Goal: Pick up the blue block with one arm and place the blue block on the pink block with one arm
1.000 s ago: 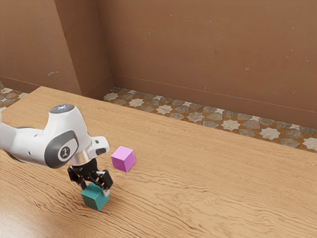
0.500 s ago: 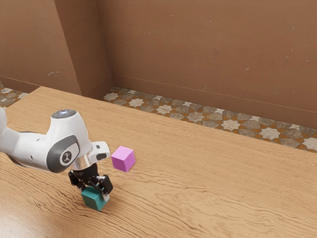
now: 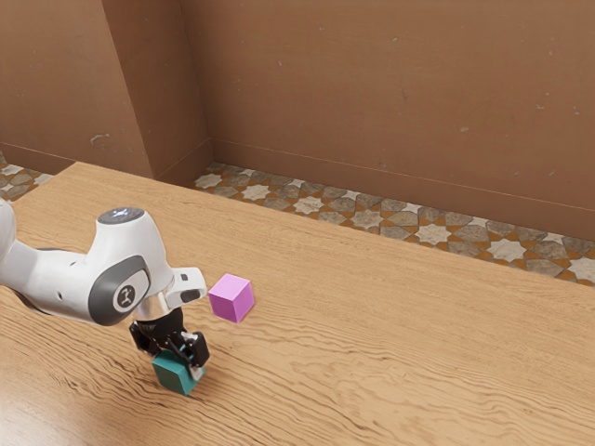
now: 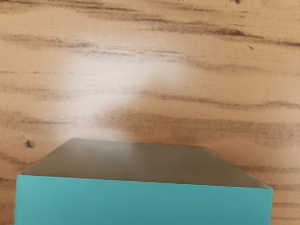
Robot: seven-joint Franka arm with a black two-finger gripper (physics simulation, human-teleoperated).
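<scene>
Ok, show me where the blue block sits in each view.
Exterior view: blue block low at the exterior view's left, beneath the end effector, nearer the camera than the pink block.
Wrist view: blue block close under the end effector.
Shared landmark: grain of the wooden table.

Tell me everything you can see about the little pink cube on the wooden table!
The pink cube looks smooth, plain and matte, with three faces showing and the top one lightest. It sits flat on the wooden table, turned with one edge toward the camera. Nothing rests on it, and it stands apart from the teal cube.
</scene>
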